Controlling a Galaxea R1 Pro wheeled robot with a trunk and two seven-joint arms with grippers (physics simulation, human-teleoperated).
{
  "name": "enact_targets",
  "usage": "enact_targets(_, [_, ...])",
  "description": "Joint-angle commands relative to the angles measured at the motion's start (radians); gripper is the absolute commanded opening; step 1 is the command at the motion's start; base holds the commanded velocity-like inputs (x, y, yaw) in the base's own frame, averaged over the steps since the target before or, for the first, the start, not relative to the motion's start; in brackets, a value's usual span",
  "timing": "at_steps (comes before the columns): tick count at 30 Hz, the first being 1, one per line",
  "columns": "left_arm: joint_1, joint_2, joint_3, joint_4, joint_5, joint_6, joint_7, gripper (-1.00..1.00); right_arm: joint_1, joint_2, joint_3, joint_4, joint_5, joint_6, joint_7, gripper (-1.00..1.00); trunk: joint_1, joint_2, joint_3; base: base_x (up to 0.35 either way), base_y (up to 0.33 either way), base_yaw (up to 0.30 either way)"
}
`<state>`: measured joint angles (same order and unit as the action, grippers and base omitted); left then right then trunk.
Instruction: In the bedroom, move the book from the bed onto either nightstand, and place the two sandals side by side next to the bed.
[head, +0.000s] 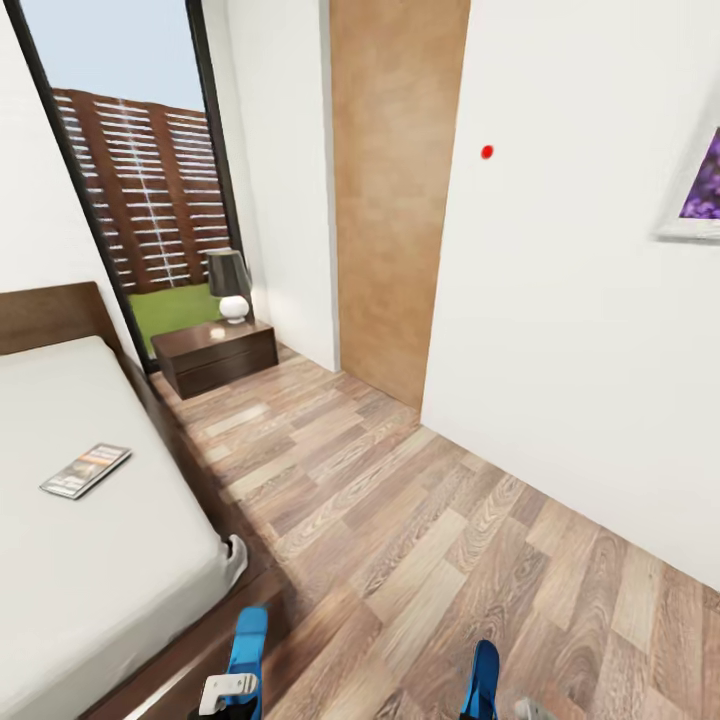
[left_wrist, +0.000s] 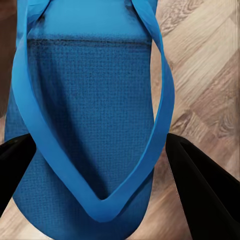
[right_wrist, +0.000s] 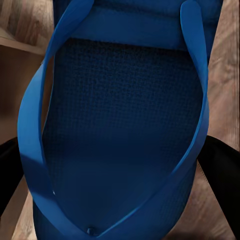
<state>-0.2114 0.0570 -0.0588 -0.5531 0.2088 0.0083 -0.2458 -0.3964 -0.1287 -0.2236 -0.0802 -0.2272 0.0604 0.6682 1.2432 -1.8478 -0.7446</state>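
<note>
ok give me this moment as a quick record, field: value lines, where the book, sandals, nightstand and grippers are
book: lying flat on the bed
nightstand: beyond the bed by the window, lamp on top
left gripper: fingers either side of a blue sandal, over the floor by the bed's corner
right gripper: fingers either side of the other sandal, over the floor
floor: wood planks

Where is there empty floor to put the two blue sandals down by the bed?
The wood floor lies bare between the bed and the white wall, up to the nightstand. The nightstand top is tighter: a lamp stands there.
</note>
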Motion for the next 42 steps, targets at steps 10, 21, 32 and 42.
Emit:
enact_targets(10, [0.0, 0.001, -0.005, 0.0, 0.01, 0.001, 0.0, -1.0, -0.001, 0.0, 0.0, 0.0, -0.009, 0.006, 0.004, -1.0, 0.0, 0.0, 0.006, 0.0, 0.0, -0.286])
enact_targets(21, [0.0, 0.001, -0.005, -0.001, 0.01, 0.001, 0.0, -1.0, -0.001, 0.0, 0.0, 0.0, -0.008, 0.006, 0.004, -1.0, 0.0, 0.0, 0.013, 0.0, 0.0, -0.287])
enact_targets(32, [0.0, 0.001, -0.006, -0.001, 0.01, 0.001, 0.0, -1.0, -0.001, 0.0, 0.0, 0.0, -0.007, 0.006, 0.004, -1.0, 0.0, 0.0, 0.014, 0.0, 0.0, -0.298])
enact_targets(42, [0.0, 0.001, -0.006, -0.001, 0.01, 0.001, 0.0, -1.0, 0.0, 0.0, 0.0, 0.0, -0.007, 0.006, 0.004, -1.0, 0.0, 0.0, 0.014, 0.0, 0.0, -0.3])
